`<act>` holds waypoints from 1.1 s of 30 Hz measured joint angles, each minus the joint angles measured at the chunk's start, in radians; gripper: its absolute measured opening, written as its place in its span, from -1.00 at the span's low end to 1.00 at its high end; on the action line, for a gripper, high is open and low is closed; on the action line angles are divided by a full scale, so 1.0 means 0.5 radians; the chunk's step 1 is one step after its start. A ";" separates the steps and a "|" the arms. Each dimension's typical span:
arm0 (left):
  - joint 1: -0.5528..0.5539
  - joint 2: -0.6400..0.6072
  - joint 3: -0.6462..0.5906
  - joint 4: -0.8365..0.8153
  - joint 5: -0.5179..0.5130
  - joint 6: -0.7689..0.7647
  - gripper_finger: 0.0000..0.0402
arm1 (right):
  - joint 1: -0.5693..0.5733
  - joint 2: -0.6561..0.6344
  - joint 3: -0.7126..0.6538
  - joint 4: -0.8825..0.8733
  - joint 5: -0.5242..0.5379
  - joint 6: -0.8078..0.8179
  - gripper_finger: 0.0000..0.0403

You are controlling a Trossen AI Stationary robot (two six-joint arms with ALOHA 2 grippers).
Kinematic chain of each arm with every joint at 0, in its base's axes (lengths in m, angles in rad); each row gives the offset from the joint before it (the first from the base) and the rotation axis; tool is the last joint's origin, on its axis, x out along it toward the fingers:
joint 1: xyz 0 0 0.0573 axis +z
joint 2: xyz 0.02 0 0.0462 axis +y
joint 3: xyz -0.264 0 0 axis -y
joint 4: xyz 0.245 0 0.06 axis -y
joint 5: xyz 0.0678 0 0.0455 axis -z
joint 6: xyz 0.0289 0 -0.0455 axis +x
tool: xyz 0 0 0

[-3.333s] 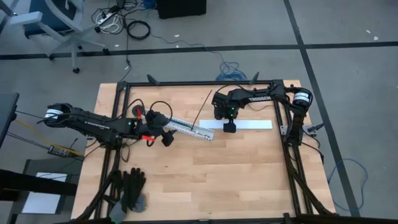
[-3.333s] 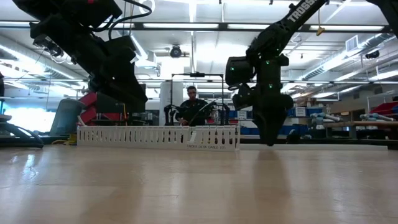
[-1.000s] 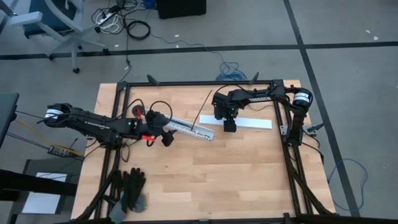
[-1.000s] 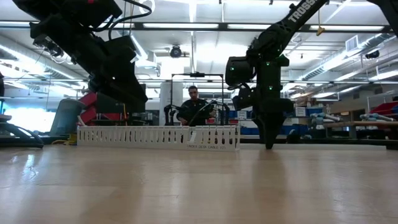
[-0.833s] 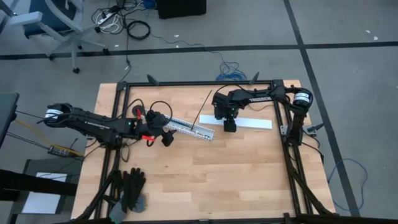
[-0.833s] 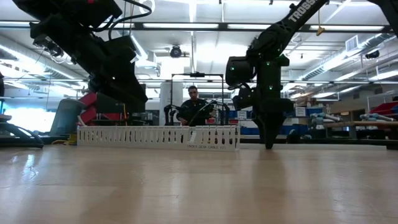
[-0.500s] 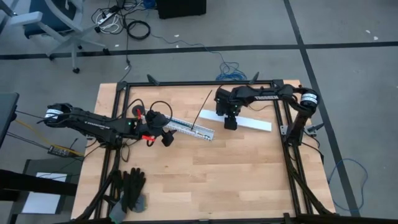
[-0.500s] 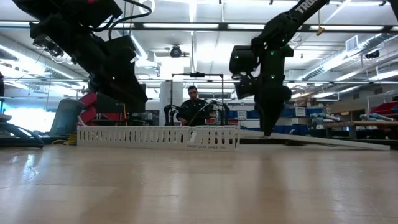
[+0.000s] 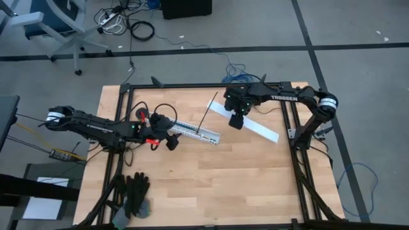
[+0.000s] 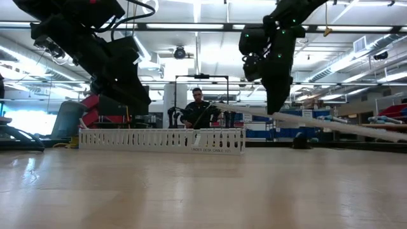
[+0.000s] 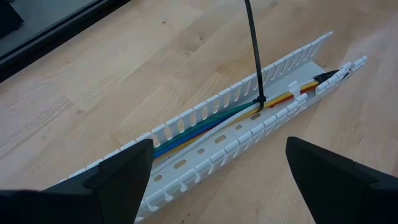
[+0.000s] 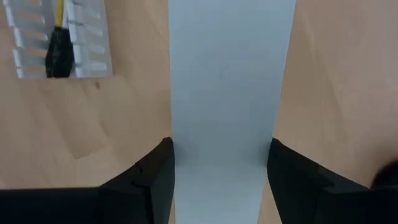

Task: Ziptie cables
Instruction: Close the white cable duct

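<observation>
Far end of long flat white plastic strip (image 12: 231,81) cut off in right wrist view; right gripper (image 9: 236,121) pinching strip, lifted, tilted; left gripper (image 9: 171,143) fingers spread beside white slotted plastic channel (image 11: 249,124); thin coloured cables (image 11: 205,121) laid lengthwise inside, bound by black ziptie (image 11: 254,56)

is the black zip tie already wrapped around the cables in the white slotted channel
Yes, in the left wrist view the black zip tie loops around the cables inside the white slotted channel, its tail sticking up.

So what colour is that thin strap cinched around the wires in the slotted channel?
Black. The thin zip tie rises from the coloured cables; the left wrist view shows it best.
</observation>
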 joint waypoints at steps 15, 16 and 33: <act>0.000 0.000 0.000 -0.002 0.000 0.001 0.71 | 0.229 0.009 0.038 -0.272 -0.090 0.455 -0.02; 0.000 0.000 0.000 -0.001 0.000 0.001 0.71 | 0.254 0.009 0.038 -0.272 -0.097 0.457 -0.02; 0.000 0.000 0.000 0.152 0.303 0.410 0.71 | 0.527 0.009 0.038 -0.210 -0.014 0.487 -0.01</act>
